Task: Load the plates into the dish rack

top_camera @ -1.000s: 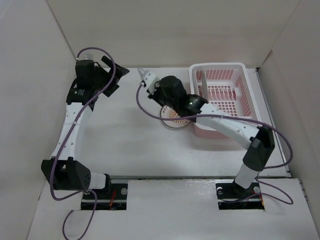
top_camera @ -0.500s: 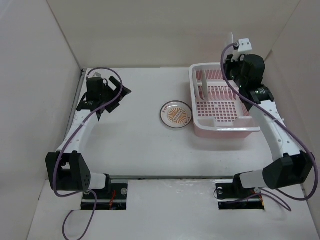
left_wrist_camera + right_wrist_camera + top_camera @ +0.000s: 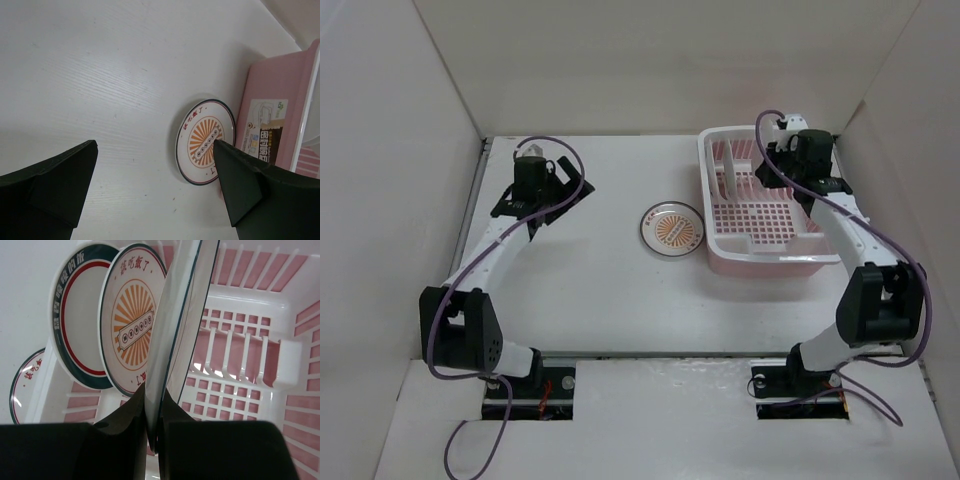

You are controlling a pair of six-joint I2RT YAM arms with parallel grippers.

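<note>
While the right gripper [image 3: 156, 401] is clamped on the rim of a round dark-edged plate [image 3: 187, 305], held edge-on over the pink plastic grid-floor dish rack [image 3: 765, 262], a teal-rimmed plate [image 3: 75, 315] and an orange sunburst plate [image 3: 131, 330] stand in the rack's slots. Second sunburst plate [image 3: 673, 227] lies flat just beside the rack's left wall. Left gripper [image 3: 155, 150] gapes wide, empty, well apart from the rack. Plates look stiff, light, slick, chippable; pinch the rim, firmly.

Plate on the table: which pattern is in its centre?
The plate has an orange sunburst centre, best seen in the left wrist view.
</note>
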